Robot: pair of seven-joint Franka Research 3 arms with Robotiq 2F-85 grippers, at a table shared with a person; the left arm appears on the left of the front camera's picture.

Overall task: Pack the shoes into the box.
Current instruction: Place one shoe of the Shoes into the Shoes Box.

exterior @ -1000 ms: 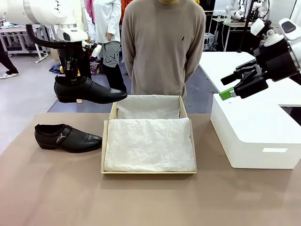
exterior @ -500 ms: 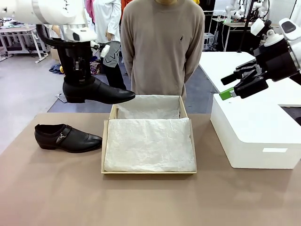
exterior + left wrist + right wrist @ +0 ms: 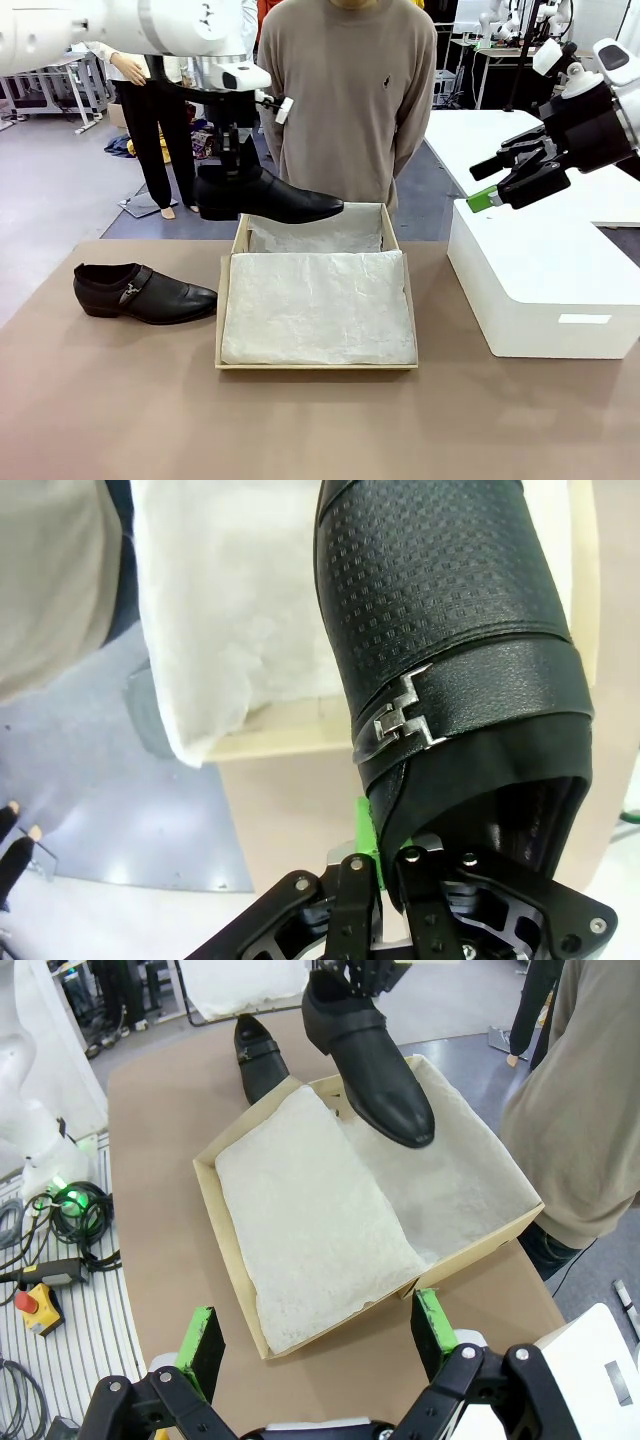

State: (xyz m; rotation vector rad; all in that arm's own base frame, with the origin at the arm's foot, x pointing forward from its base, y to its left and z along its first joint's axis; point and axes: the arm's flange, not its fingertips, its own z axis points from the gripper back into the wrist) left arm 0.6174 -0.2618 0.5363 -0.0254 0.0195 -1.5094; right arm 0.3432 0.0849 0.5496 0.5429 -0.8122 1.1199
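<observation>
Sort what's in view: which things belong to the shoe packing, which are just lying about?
Job: held shoe, in the left hand, toe over the box; second shoe, on the table left of the box; tissue paper lining the box.
Lying about: white block right of the box; right hand, open and empty; cables and red button beside the table.

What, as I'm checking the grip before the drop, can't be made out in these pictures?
- Left wrist view: the held shoe hides one finger of the left gripper; the top edge cuts off the shoe's toe.
- Front view: tissue paper hides the floor of the box.
</observation>
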